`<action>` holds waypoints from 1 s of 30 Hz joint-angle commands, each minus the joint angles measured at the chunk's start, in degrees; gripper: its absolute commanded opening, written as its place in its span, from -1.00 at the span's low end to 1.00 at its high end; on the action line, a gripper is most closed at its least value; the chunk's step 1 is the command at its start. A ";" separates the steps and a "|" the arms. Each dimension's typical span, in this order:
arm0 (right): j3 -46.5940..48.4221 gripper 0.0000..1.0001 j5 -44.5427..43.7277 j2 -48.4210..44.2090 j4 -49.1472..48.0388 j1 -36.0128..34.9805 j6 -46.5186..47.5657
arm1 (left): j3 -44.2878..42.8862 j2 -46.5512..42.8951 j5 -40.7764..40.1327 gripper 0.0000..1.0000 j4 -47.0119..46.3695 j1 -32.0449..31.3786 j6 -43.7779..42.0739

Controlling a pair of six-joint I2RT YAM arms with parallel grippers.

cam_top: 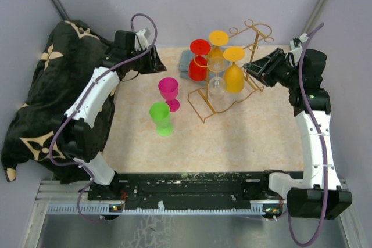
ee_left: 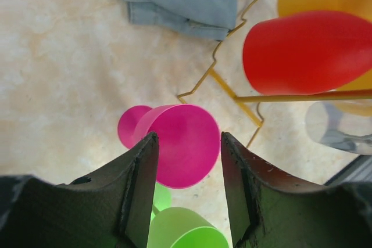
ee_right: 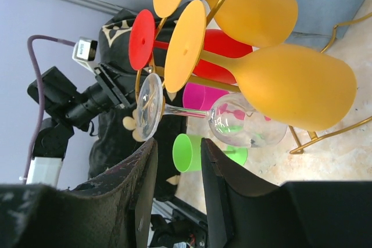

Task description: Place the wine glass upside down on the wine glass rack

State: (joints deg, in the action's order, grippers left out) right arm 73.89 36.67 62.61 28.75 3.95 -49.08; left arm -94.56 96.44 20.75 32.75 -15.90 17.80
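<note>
The gold wire wine glass rack (cam_top: 204,121) stands at the back middle of the table. A red glass (cam_top: 199,65), two orange glasses (cam_top: 233,75) and a clear glass (cam_top: 216,83) hang upside down on it. A magenta glass (cam_top: 168,88) and a green glass (cam_top: 160,114) stand upright on the table, left of the rack. My left gripper (cam_top: 156,60) is open and empty; in the left wrist view (ee_left: 189,137) the magenta glass (ee_left: 180,155) shows beyond its fingers. My right gripper (cam_top: 249,69) is open and empty beside the rack's right side, facing the clear glass (ee_right: 244,123).
A folded blue-grey cloth (cam_top: 185,62) lies behind the rack's left end. A black patterned cloth (cam_top: 35,97) is heaped along the table's left side under my left arm. Grey walls close in the back and sides.
</note>
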 commanded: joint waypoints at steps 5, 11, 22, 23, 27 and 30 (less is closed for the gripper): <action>-0.56 -0.27 0.14 -1.96 -3.04 0.28 0.45 | 0.86 2.41 -11.79 0.06 5.65 -1.90 -7.24; -0.51 -0.27 0.51 -1.54 -3.75 0.30 0.23 | 0.54 4.69 -14.88 0.09 7.09 -4.00 -8.97; -0.24 -0.27 0.47 -1.06 -3.85 0.29 0.28 | 0.07 7.49 -18.27 0.04 8.99 -6.89 -10.71; -0.33 -0.27 0.51 -1.03 -3.90 0.28 0.22 | -0.11 7.79 -18.75 0.03 9.46 -7.11 -10.88; -0.25 -0.27 0.67 -0.87 -4.14 0.28 -0.02 | -1.44 9.34 -21.25 -0.25 11.34 -7.86 -10.91; -0.37 -0.27 0.69 -0.82 -4.30 0.26 -0.12 | -2.25 10.11 -22.20 -0.37 13.00 -8.12 -10.72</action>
State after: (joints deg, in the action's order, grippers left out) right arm 72.79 36.73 62.24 28.25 3.95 -49.17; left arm -94.54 104.97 1.26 42.46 -23.44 7.68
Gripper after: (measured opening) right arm 0.365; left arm 0.351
